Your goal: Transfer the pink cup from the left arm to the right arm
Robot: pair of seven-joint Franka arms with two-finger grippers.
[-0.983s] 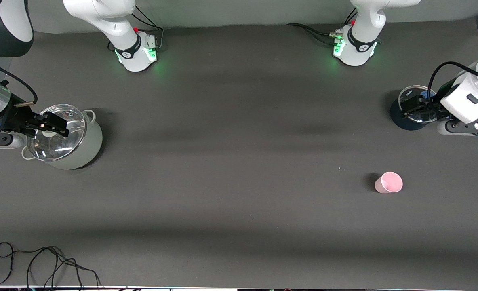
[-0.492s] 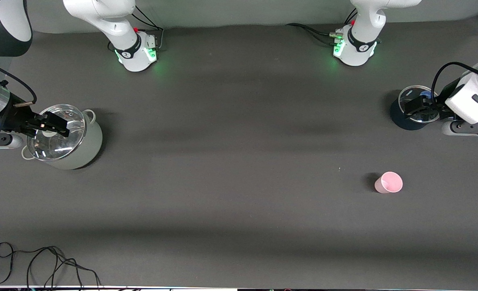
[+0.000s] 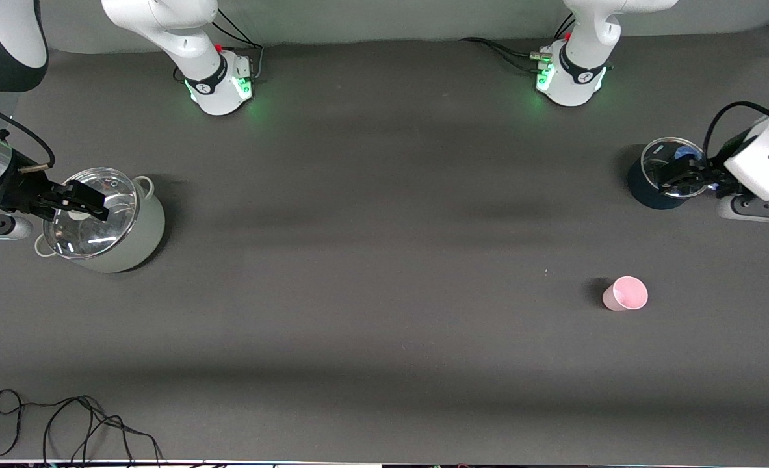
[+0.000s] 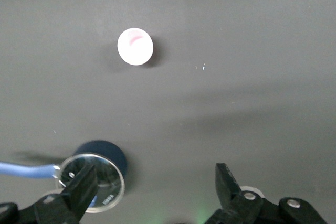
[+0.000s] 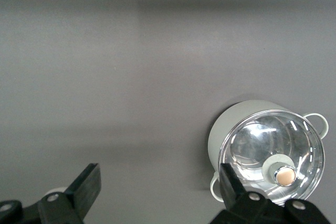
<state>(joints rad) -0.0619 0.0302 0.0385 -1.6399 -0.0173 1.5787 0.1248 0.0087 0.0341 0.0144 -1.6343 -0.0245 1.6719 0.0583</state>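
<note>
The pink cup (image 3: 625,294) stands upright on the dark table toward the left arm's end, nearer the front camera than the dark blue pot (image 3: 651,185). It also shows in the left wrist view (image 4: 135,46). My left gripper (image 3: 678,177) hangs open and empty over the dark blue pot's glass lid, well apart from the cup; its jaws (image 4: 156,179) stand wide. My right gripper (image 3: 101,205) is open and empty over the glass lid of a pale grey pot (image 3: 134,240); in the right wrist view the gripper (image 5: 160,177) has nothing between its fingers.
The pale grey pot (image 5: 231,129) with two handles stands toward the right arm's end. A loose black cable (image 3: 72,422) lies near the table's front edge at that end. The arm bases (image 3: 221,84) (image 3: 569,81) stand along the back.
The left arm's wrist has drawn back toward its end of the table, still over the dark blue pot. The right arm has hardly moved. The cup has not moved.
</note>
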